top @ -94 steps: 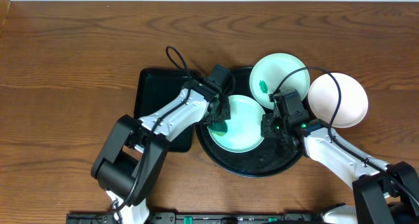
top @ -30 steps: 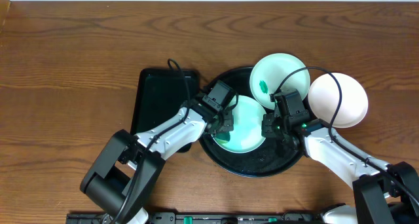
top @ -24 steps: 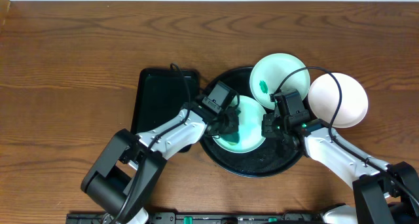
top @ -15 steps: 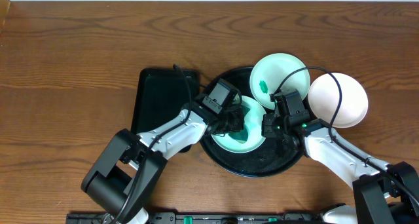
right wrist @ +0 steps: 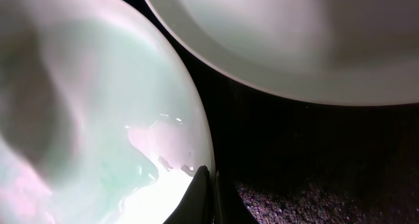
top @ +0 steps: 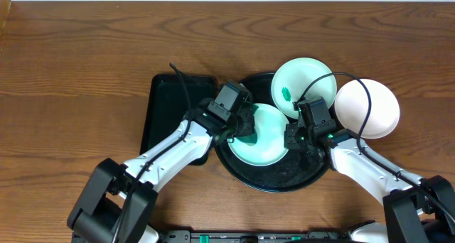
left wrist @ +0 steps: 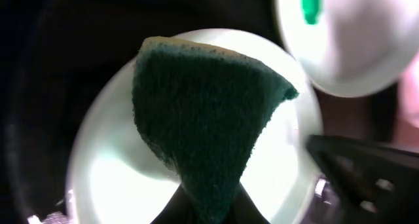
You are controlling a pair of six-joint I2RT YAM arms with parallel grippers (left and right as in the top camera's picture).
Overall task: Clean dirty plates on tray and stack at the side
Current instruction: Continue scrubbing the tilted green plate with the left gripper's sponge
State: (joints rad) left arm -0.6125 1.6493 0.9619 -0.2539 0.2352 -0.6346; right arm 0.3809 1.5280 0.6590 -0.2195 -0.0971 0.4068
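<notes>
Inward, left pincer (top: 244, 129) holds sponge (left wrist: 209, 112) over plate (top: 270, 149); right pincer (top: 290, 138) pinches it.

— What kind of place are you driving in?
— A robotics lab bench, I'd say; my overhead view shows a wood-grain counter (top: 85, 51) with two white-and-black arms (top: 174, 145) reaching in from its near edge; loose black cables (top: 182, 87) loop off their wrists; the wares are plates (top: 366, 108), a round black tray (top: 274, 180) and one green sponge (left wrist: 203, 112).

Overhead view straight down; both wrist views close on one shared mint plate (top: 266, 140).
</notes>
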